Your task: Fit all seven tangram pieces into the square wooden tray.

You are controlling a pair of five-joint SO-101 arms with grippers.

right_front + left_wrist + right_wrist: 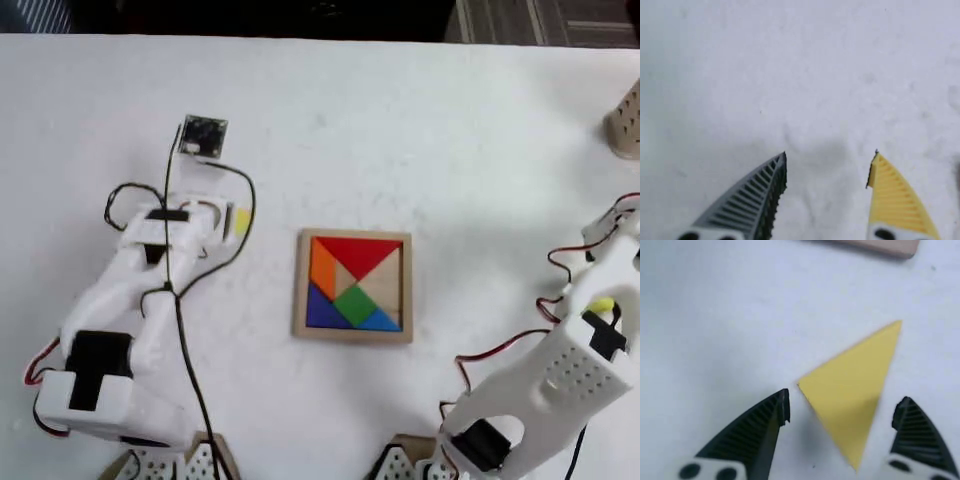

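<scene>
Right fingers stand apart flanking the yellow triangle, its square corner pointing at one finger.

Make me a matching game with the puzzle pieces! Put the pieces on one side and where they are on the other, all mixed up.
Pieces:
1. red triangle
2. green square
3. orange piece
4. yellow triangle

Places:
A. middle of the wooden tray's near edge
B. on the table, by the open right pincer
C. along the tray's far edge
D. tray's left side

Pairs: 1-C, 2-A, 3-D, 4-B
</scene>
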